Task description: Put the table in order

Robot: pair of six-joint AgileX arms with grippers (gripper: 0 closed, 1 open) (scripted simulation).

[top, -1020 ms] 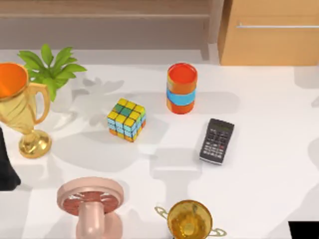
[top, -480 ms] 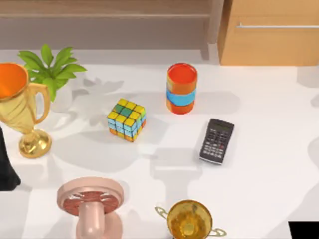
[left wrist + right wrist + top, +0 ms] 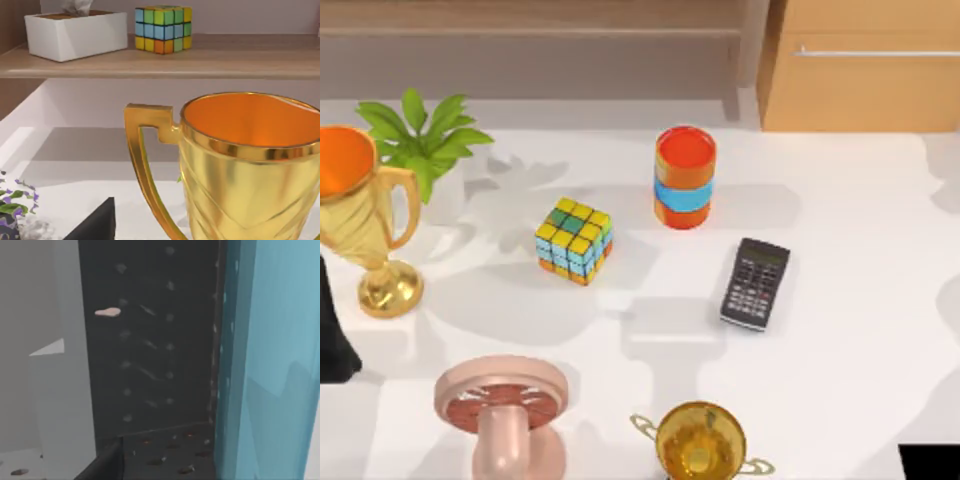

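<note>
One white table [image 3: 860,300], left pincer [image 3: 97,225] at its left edge beside gold trophy [image 3: 250,165], grip state cannot be told

The left arm [image 3: 332,330] is a matte black mass with a smooth, unmarked surface, narrow at its upper end and widening to a flat-bottomed, angular corner at the top view's left edge. The right arm [image 3: 930,462] is an equally black, flat-sided block with a square corner. In the left wrist view a black wedge [image 3: 97,225] of that arm's hardware has a sharp peak and a straight sloping edge, and in the right wrist view a similar dark sliver [image 3: 102,465] carries a slightly lighter grey edge.
</note>
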